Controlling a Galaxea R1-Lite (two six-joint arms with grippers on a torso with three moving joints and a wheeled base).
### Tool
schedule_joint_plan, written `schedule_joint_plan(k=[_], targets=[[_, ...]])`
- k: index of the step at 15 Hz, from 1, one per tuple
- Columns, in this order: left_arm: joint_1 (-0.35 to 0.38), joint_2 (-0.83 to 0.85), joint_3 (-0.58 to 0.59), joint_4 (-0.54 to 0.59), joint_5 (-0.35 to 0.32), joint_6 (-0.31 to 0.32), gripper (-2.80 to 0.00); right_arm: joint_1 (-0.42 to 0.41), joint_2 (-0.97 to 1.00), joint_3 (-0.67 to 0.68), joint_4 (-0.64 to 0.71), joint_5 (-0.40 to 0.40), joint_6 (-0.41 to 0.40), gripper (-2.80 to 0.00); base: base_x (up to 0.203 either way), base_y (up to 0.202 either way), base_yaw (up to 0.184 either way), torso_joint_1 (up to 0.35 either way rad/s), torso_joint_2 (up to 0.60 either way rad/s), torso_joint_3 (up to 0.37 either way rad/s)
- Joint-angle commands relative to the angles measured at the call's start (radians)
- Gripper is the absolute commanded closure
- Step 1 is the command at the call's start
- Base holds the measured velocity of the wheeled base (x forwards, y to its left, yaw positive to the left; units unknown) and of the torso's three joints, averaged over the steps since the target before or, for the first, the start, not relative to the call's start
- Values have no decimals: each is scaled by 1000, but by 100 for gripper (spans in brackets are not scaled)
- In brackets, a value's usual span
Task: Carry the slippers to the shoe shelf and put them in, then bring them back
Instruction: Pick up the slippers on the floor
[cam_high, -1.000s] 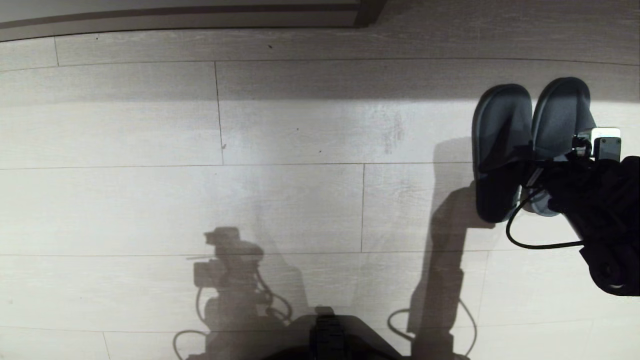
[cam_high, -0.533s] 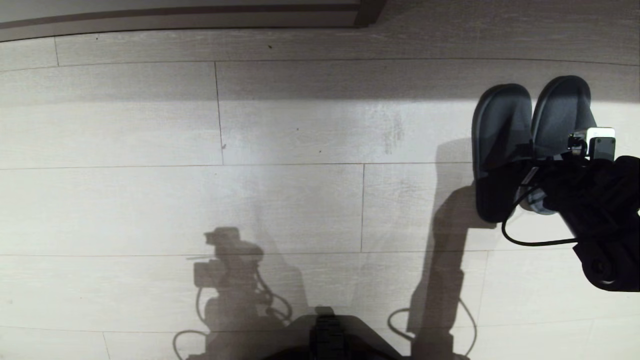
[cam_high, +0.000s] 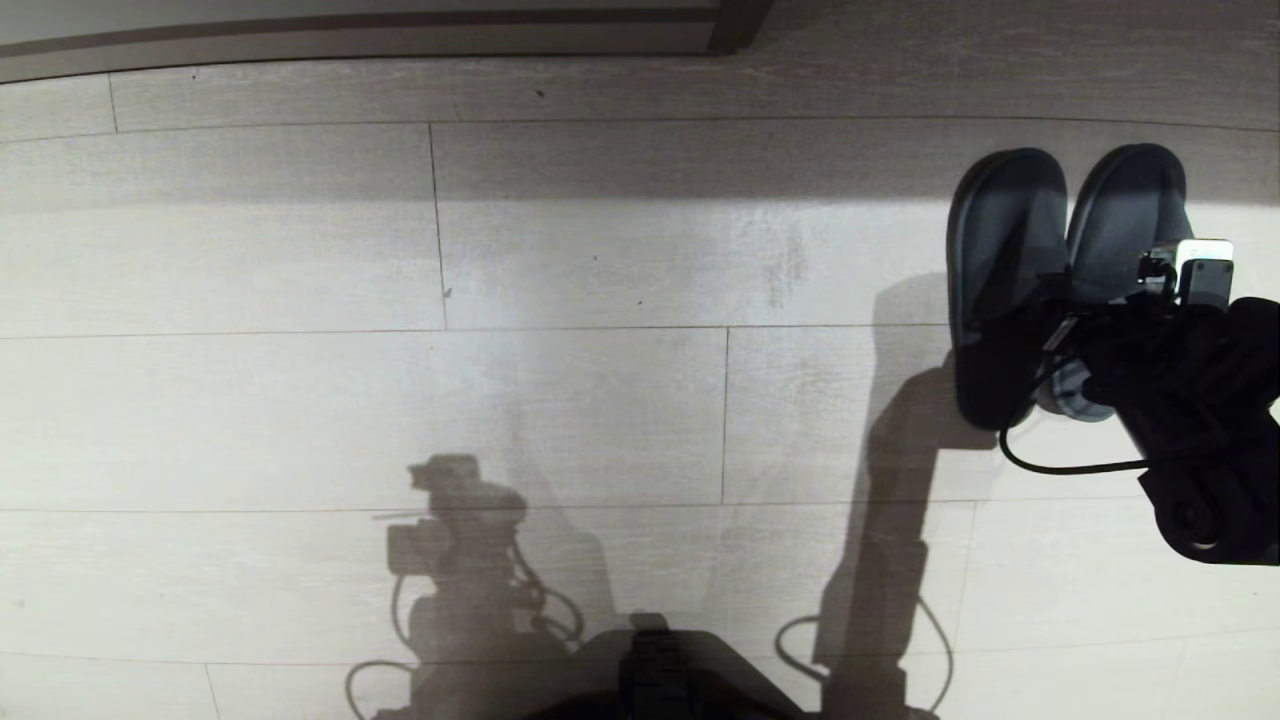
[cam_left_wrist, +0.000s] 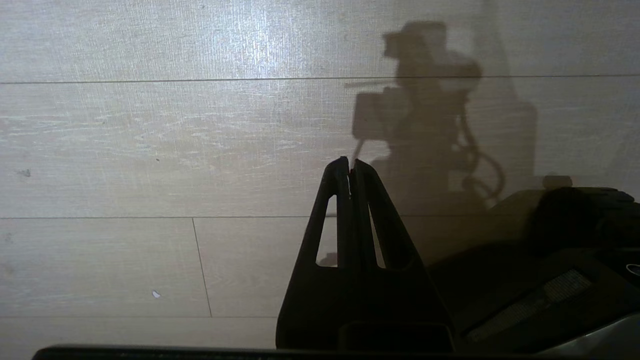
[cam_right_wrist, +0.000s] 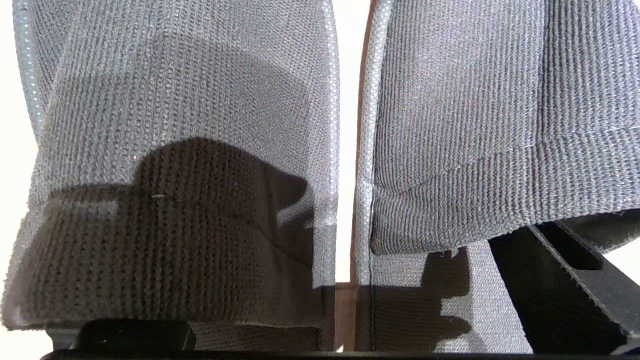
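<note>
Slippers (cam_high: 1060, 270): dark grey-blue knit pair, lying side by side on the pale plank floor (cam_high: 580, 400) at the robot's right, toes pointing away from the robot, a narrow gap running between them.

Right pincer (cam_high: 1085, 350): reaching over the heel ends of the pair, jaws standing spread wide; in the right wrist view one dark finger (cam_right_wrist: 560, 290) is showing beside the edge of one slipper's upper.

Left pincer (cam_left_wrist: 351, 172): hanging above bare floor, fingers pressed together, pinching nothing.

Dark baseboard strip (cam_high: 400, 30): running along the far edge.

the slippers (cam_high: 1010, 260) lie side by side on the floor (cam_high: 560, 400).
</note>
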Motion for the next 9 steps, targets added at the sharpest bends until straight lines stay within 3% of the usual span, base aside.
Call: schedule_joint_plan(k=[1,6,7,9], targets=[[0,0,0,-1,0,0,0,-1,4,-12,-8,-4,2,-280,0,0,0,0,0,0],[0,0,0,-1,0,0,0,0,10,-38,-8,-2,5,-280,0,0,0,0,0,0],[0,0,0,-1,0,0,0,-1,18,-44,-8,-2,6,0,0,0,0,0,0,0],[0,0,0,-1,0,1,0,-1,20,-43,-8,-2,8,0,0,0,0,0,0,0]])
